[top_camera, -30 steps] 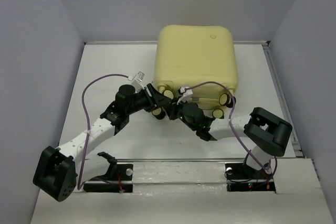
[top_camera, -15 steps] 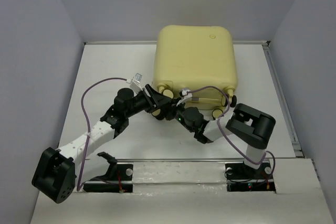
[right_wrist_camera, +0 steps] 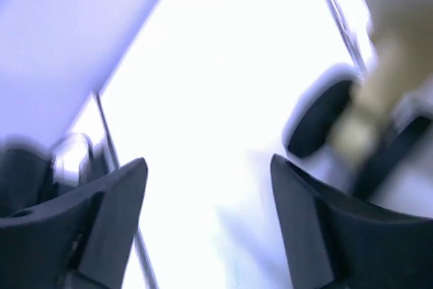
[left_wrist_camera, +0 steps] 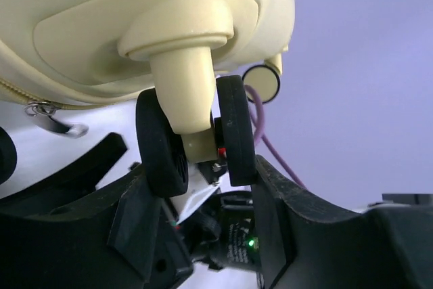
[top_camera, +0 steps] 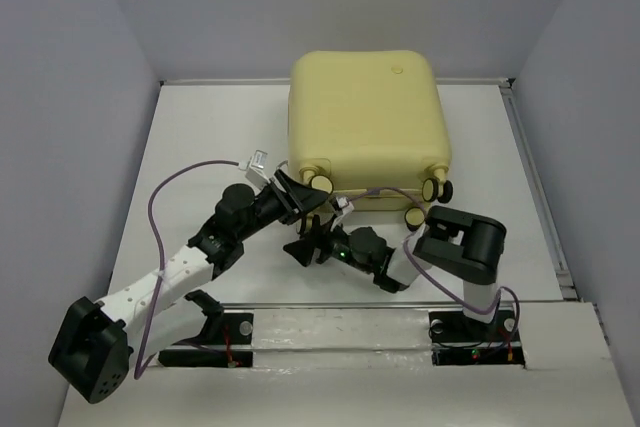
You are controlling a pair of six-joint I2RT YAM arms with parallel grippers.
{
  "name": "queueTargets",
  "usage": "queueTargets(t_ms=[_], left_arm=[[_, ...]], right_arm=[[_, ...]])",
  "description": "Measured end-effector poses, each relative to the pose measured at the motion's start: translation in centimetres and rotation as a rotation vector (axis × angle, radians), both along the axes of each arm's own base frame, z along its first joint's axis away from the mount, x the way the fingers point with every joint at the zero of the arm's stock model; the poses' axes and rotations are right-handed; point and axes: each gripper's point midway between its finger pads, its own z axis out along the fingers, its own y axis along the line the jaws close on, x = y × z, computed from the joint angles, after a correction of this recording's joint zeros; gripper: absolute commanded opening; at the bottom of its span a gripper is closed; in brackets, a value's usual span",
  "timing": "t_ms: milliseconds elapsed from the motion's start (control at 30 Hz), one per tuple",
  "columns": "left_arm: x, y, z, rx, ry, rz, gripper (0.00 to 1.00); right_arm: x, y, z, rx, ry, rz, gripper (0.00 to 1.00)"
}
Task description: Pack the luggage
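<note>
Now the luggage (top_camera: 365, 112) sits shut at far-mid desk (top_camera: 200, 147), wheels twd the arms. L claw (left_wrist_camera: 199, 174) pinches one wheel (left_wrist_camera: 233, 130); R claw (right_wrist_camera: 208, 167) spread, empty. Step: prob. positioning it for opening. Next: L lets go of the wheel while R finds the zip pull (left_wrist_camera: 51, 116).

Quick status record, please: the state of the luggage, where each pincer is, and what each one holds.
luggage: pale-yellow hard shell, closed, on the table, wheels toward the arms
left pincer: closed around the near-left wheel, one finger on each side of its twin black discs
right pincer: open, empty, on the near side of the luggage and apart from it
right wrist view: blurred, fine detail unreliable
</note>
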Motion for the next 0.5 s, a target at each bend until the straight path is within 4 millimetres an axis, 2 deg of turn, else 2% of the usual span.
queueTargets(t_ms=[33,100,133,167,300,400,433,500], left_arm=[[-0.6,-0.3,0.1,-0.005,-0.002,-0.023,0.07],[-1.3,-0.7,0.1,-0.010,0.003,-0.053,0.12],[-1.4,-0.7,0.1,-0.011,0.003,-0.061,0.16],[-1.6,-0.8,0.0,-0.014,0.003,-0.068,0.24],[-1.6,-0.8,0.0,-0.023,-0.007,-0.072,0.49],[-1.6,-1.0,-0.1,-0.027,-0.010,-0.084,0.65],[-1.6,-1.1,-0.1,-0.028,-0.015,-0.088,0.74],[-1.6,-1.2,0.1,-0.024,-0.041,-0.100,0.79]], right_arm=[[-1.3,-1.3,-0.7,-0.027,0.019,0.017,0.86],[-3.0,-3.7,-0.3,-0.046,0.025,0.029,0.87],[-3.2,-4.4,0.5,-0.038,0.015,0.027,0.88],[-3.5,-5.1,2.5,-0.012,-0.005,0.023,0.88],[-3.6,-6.7,8.9,0.044,-0.081,0.000,0.93],[-3.2,-7.7,10.8,-0.007,-0.114,-0.035,0.95],[-2.9,-7.9,11.0,-0.032,-0.123,-0.047,0.95],[-2.2,-7.9,11.1,-0.089,-0.135,-0.070,0.95]])
